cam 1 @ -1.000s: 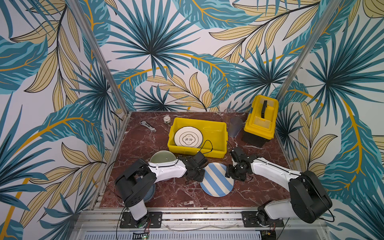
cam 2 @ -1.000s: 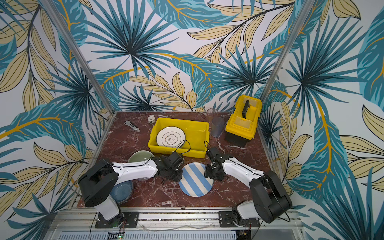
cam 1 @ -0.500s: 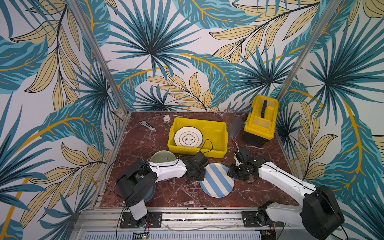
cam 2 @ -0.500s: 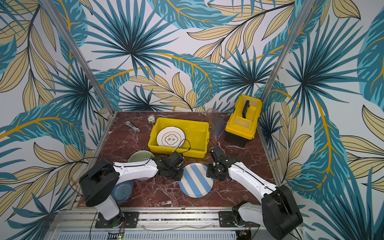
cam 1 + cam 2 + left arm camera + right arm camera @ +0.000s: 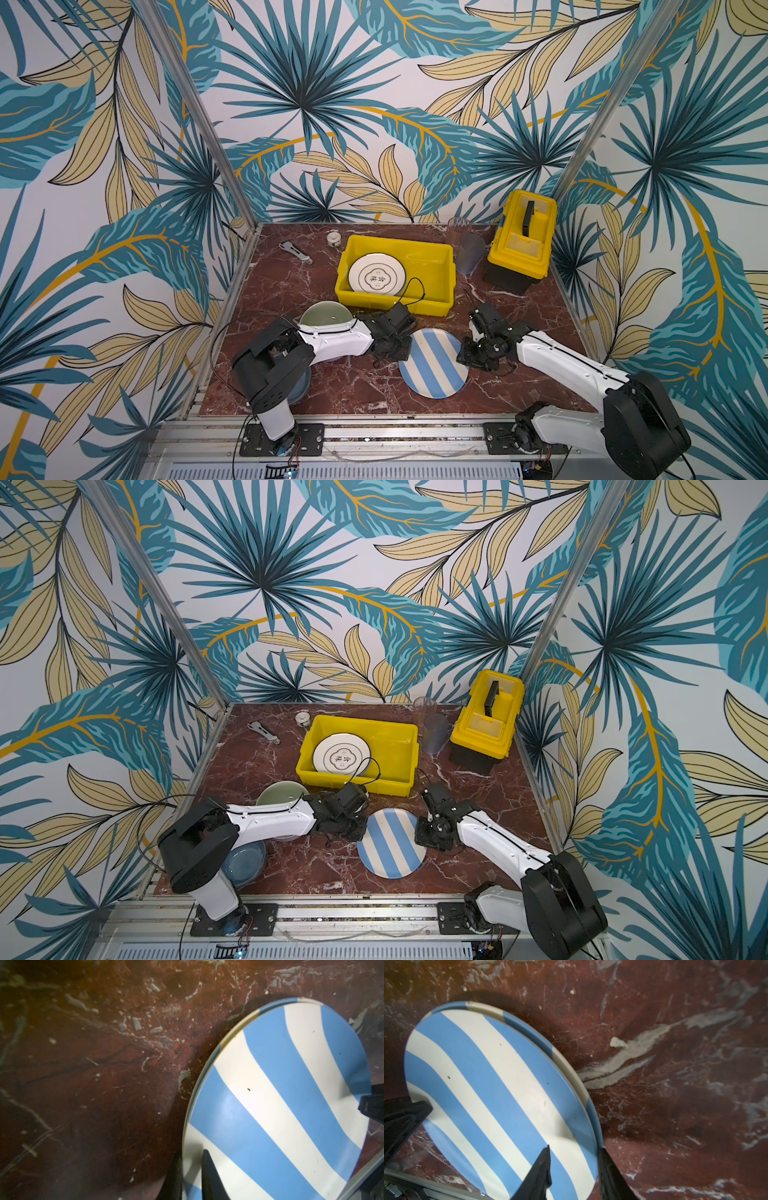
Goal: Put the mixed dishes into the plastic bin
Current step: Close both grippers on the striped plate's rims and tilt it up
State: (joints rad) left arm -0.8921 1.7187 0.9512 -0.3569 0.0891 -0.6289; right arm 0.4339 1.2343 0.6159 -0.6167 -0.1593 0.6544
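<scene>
Moved since a second ago: right gripper point(image 5: 465, 357), resettled on the right edge of the striped plate point(image 5: 434, 368) at lower centre of a top view, jaws narrower and astride the rim, contact unclear; left gripper point(image 5: 405, 347) nearly closed, pinching the plate's left rim. Yellow bin point(image 5: 390, 305), just beyond at centre, holds one white printed plate point(image 5: 376, 274). Risk: an uneven lift on two thin rim grips could tip the striped plate loose or strike it against the bin's near wall
</scene>
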